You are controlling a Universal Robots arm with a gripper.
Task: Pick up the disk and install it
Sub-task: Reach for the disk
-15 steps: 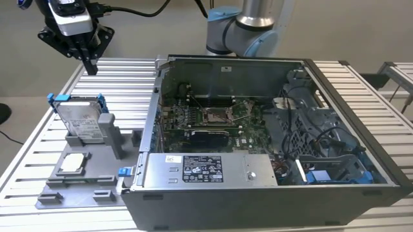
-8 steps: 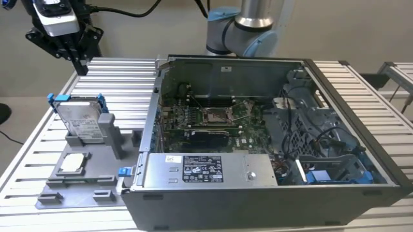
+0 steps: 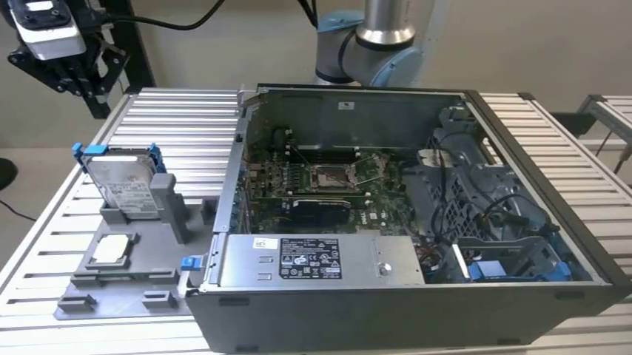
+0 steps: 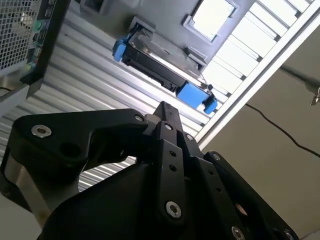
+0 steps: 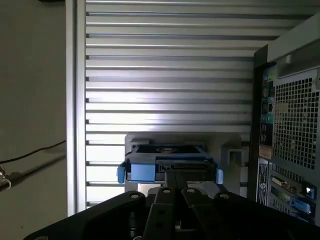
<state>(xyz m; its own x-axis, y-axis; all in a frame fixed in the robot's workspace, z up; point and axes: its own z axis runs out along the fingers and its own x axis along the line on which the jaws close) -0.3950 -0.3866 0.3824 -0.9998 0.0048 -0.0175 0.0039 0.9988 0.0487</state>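
Note:
The disk (image 3: 123, 181) is a silver-grey drive with a white label and blue rails. It stands upright in a grey holder on the exterior view's left. My gripper (image 3: 84, 85) hangs above and behind it, near the table's far corner, well apart from it. In both wrist views the disk (image 4: 160, 65) (image 5: 167, 162) lies beyond my black fingertips. The gripper (image 4: 167, 107) (image 5: 175, 175) has its fingers together and nothing between them.
An open computer case (image 3: 464, 96) fills the middle and the exterior view's right, with a grey labelled box (image 3: 316, 259) at its front and a blue-trimmed bay (image 3: 513, 266). A grey fixture (image 3: 129, 277) holds a small square chip (image 3: 112, 248). The slatted table (image 3: 177, 126) ends near the holder.

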